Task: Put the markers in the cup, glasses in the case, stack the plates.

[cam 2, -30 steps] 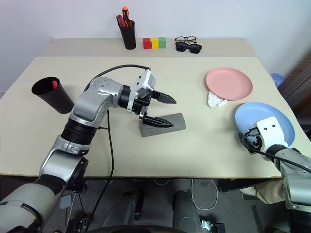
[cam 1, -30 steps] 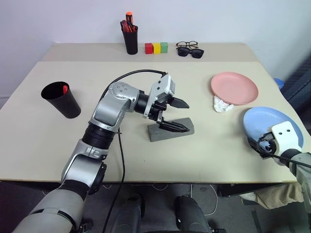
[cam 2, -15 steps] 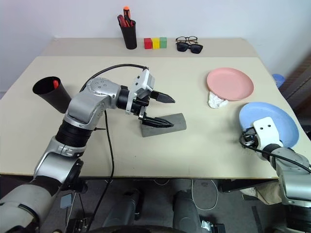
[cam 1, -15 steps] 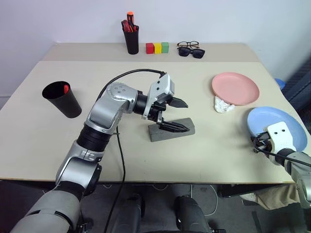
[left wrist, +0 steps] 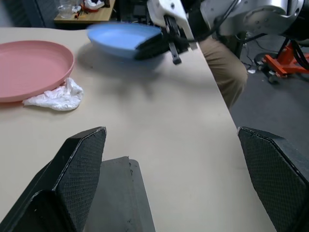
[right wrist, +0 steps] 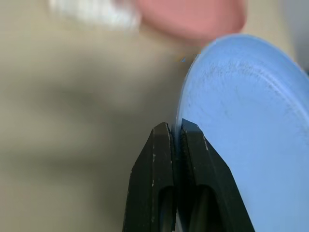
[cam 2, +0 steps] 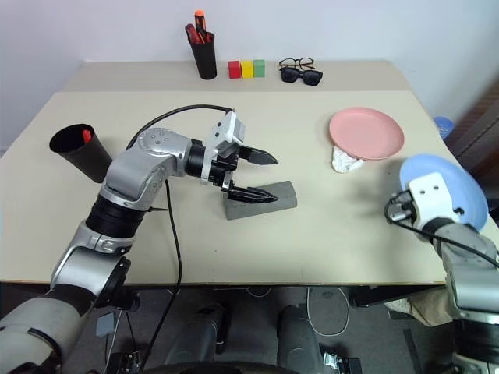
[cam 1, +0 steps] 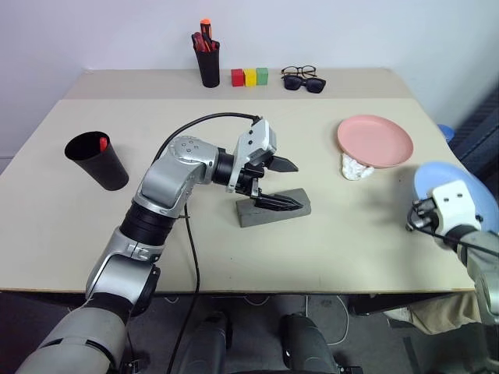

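My right gripper (right wrist: 175, 129) is shut on the rim of the light blue plate (cam 1: 435, 178), which hangs tilted above the table's right edge. The pink plate (cam 1: 375, 140) lies beyond it, one edge resting on a white crumpled tissue (cam 1: 357, 167). My left gripper (cam 1: 286, 185) stands open in mid-table, one finger above and one just over the closed grey case (cam 1: 273, 210). The black cup (cam 1: 98, 160) stands at the left with a red marker (cam 1: 104, 142) showing inside. The wire-framed glasses (cam 1: 300, 72) lie at the back of the table.
Black sunglasses (cam 1: 306, 83) lie against the wire glasses. A black pen holder (cam 1: 209, 65) with orange-red markers and red, yellow and green blocks (cam 1: 250, 76) line the back edge. A black cable (cam 1: 204, 119) arcs over my left arm.
The blue plate has come up off the table and tilted, carried up and forward by my right gripper. My left arm has kept still over the case.
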You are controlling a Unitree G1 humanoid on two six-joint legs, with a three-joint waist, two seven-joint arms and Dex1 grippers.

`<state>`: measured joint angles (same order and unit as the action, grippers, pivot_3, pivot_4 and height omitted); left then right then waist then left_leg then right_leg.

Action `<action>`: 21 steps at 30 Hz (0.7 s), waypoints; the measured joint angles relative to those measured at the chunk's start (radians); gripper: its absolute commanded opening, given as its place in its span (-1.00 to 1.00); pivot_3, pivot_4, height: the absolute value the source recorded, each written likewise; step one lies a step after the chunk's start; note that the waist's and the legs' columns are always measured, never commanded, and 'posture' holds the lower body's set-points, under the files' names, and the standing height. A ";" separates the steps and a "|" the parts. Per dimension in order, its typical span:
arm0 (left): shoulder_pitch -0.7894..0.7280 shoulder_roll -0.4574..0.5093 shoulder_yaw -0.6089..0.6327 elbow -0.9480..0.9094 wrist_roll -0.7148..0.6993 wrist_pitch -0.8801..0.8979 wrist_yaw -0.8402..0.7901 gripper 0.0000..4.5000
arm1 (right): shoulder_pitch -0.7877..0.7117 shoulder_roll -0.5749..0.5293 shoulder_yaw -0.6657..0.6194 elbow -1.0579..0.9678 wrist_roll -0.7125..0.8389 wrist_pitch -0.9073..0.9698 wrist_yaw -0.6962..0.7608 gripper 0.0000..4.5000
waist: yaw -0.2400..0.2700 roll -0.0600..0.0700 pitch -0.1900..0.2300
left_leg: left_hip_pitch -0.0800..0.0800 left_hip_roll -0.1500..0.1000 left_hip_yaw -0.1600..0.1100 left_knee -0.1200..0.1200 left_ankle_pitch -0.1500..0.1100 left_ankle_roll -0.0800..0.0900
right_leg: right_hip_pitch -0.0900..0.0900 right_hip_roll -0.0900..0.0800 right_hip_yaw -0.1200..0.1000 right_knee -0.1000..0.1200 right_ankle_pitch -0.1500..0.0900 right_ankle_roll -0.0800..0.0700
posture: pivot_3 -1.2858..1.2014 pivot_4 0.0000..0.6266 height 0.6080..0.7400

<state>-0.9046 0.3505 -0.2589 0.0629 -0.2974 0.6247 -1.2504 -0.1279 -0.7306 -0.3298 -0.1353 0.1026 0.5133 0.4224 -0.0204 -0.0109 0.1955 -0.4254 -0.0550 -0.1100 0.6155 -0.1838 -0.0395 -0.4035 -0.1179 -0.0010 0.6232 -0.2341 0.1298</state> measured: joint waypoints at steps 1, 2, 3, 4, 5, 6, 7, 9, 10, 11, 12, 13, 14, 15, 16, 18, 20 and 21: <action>0.002 -0.001 0.000 -0.002 0.000 0.000 0.009 1.00 | -0.052 -0.005 0.019 0.020 -0.004 -0.020 0.002 -0.97 | -0.001 0.000 0.000 | 0.000 0.000 0.000 0.000 0.000 0.000 | 0.000 0.000 0.000 0.000 0.000 0.000 | 0.03 -0.52 0.98; 0.007 -0.002 0.000 -0.006 -0.002 0.003 0.017 1.00 | -0.112 -0.008 0.045 0.059 -0.015 -0.048 0.006 -0.97 | -0.001 0.000 0.000 | 0.000 0.000 0.000 0.000 0.000 0.000 | 0.000 0.000 0.000 0.000 0.000 0.000 | 0.03 -0.52 0.98; 0.012 -0.003 0.000 -0.011 -0.005 0.007 0.026 1.00 | -0.166 -0.012 0.073 0.105 -0.026 -0.079 0.012 -0.97 | 0.001 0.000 0.000 | 0.000 0.000 0.000 0.000 0.000 0.000 | 0.000 0.000 0.000 0.000 0.000 0.000 | 0.03 -0.52 0.98; 0.016 -0.005 0.000 -0.016 -0.009 0.011 0.034 1.00 | -0.209 -0.015 0.095 0.146 -0.038 -0.105 0.018 -0.97 | 0.002 0.000 0.000 | 0.000 0.000 0.000 0.000 0.000 0.000 | 0.000 0.000 0.000 0.000 0.000 0.000 | 0.03 -0.52 0.98; 0.022 -0.006 0.001 -0.027 -0.011 0.019 0.046 1.00 | -0.260 -0.016 0.126 0.204 -0.053 -0.142 0.027 -0.97 | 0.003 0.000 0.000 | 0.000 0.000 0.000 0.000 0.000 0.000 | 0.000 0.000 0.000 -0.001 0.001 0.002 | 0.03 -0.52 0.98; 0.029 -0.005 0.004 -0.036 -0.014 0.022 0.058 1.00 | -0.300 -0.014 0.155 0.259 -0.066 -0.177 0.035 -0.97 | 0.006 0.000 0.000 | -0.001 0.000 -0.001 -0.001 0.000 0.000 | 0.000 0.000 0.000 0.000 0.001 0.004 | 0.03 -0.52 0.98; 0.032 -0.008 0.006 -0.039 -0.020 0.027 0.071 1.00 | -0.337 -0.013 0.181 0.315 -0.079 -0.207 0.042 -0.97 | 0.009 0.000 0.000 | -0.001 -0.001 -0.001 -0.001 0.000 0.000 | 0.000 0.000 0.000 -0.001 0.001 0.004 | 0.03 -0.52 0.98; 0.041 -0.009 0.022 -0.060 -0.035 0.048 0.105 1.00 | -0.448 0.008 0.242 0.483 -0.110 -0.293 0.059 -0.97 | 0.005 0.000 0.001 | -0.001 -0.001 0.000 -0.001 0.000 0.000 | 0.000 0.000 0.000 -0.001 0.002 0.004 | 0.03 -0.52 0.98; 0.044 -0.011 0.026 -0.074 -0.044 0.056 0.118 1.00 | -0.489 0.015 0.262 0.544 -0.123 -0.330 0.065 -0.97 | 0.004 0.001 0.001 | -0.001 -0.001 0.000 -0.001 0.000 0.000 | 0.000 0.000 0.000 -0.001 0.002 0.004 | 0.03 -0.52 0.98; 0.048 -0.011 0.036 -0.091 -0.052 0.067 0.135 1.00 | -0.542 0.024 0.288 0.625 -0.139 -0.372 0.074 -0.97 | 0.002 0.001 0.001 | -0.001 -0.001 0.000 -0.001 0.001 -0.001 | 0.000 0.000 0.000 -0.001 0.002 0.004 | 0.03 -0.52 0.98; 0.051 -0.010 0.043 -0.107 -0.059 0.075 0.152 1.00 | -0.587 0.033 0.305 0.698 -0.150 -0.412 0.080 -0.97 | 0.001 0.001 0.001 | -0.001 -0.001 -0.001 -0.002 0.001 -0.001 | 0.000 0.000 0.000 -0.001 0.002 0.004 | 0.03 -0.52 0.98; 0.054 -0.007 0.049 -0.119 -0.065 0.087 0.168 1.00 | -0.626 0.041 0.320 0.759 -0.160 -0.446 0.084 -0.97 | 0.000 0.001 0.001 | -0.001 -0.001 -0.001 -0.002 0.001 -0.001 | 0.000 0.000 0.000 -0.001 0.002 0.004 | 0.03 -0.52 0.98; 0.062 -0.005 0.057 -0.138 -0.071 0.101 0.189 1.00 | -0.675 0.051 0.336 0.842 -0.173 -0.488 0.088 -0.97 | -0.001 0.001 0.001 | -0.001 -0.001 -0.001 -0.002 0.001 -0.001 | 0.000 0.000 0.000 -0.001 0.002 0.004 | 0.03 -0.52 0.98; 0.072 -0.004 0.064 -0.156 -0.079 0.115 0.208 1.00 | -0.712 0.057 0.348 0.906 -0.183 -0.523 0.090 -0.97 | -0.001 0.001 0.001 | 0.000 -0.001 -0.001 -0.002 0.001 -0.001 | 0.000 0.000 0.000 -0.001 0.002 0.004 | 0.03 -0.52 0.98; 0.084 -0.002 0.073 -0.176 -0.087 0.133 0.229 1.00 | -0.750 0.065 0.360 0.977 -0.197 -0.560 0.091 -0.97 | -0.002 0.001 0.001 | -0.001 -0.001 -0.001 -0.002 0.001 -0.001 | 0.000 0.001 0.000 -0.001 0.002 0.004 | 0.03 -0.52 0.98; 0.100 0.004 0.085 -0.203 -0.097 0.158 0.263 1.00 | -0.800 0.086 0.371 1.079 -0.213 -0.612 0.093 -0.85 | -0.003 0.001 0.001 | -0.001 -0.001 -0.001 -0.002 0.001 -0.002 | 0.000 0.001 0.000 -0.001 0.002 0.004 | 0.03 -0.52 0.98; 0.122 0.011 0.092 -0.240 -0.110 0.184 0.299 1.00 | -0.838 0.104 0.384 1.172 -0.224 -0.650 0.097 -0.54 | -0.002 0.001 0.001 | -0.001 -0.001 -0.001 -0.002 0.001 -0.002 | 0.000 0.001 0.000 -0.001 0.002 0.004 | 0.03 -0.52 0.98; 0.128 0.013 0.092 -0.251 -0.115 0.197 0.313 1.00 | -0.849 0.109 0.386 1.205 -0.230 -0.665 0.097 -0.32 | -0.001 0.001 0.001 | -0.001 -0.001 -0.001 -0.002 0.001 -0.002 | 0.000 0.001 0.000 -0.001 0.002 0.004 | 0.03 -0.52 0.98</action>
<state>-0.7767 0.3639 -0.1664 -0.1885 -0.4127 0.8214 -0.9379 -0.9771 -0.6220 0.0563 1.0697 -0.1275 -0.1515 0.5191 -0.0210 -0.0094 0.1969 -0.4260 -0.0560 -0.1110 0.6132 -0.1825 -0.0415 -0.4037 -0.1173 -0.0008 0.6224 -0.2324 0.1337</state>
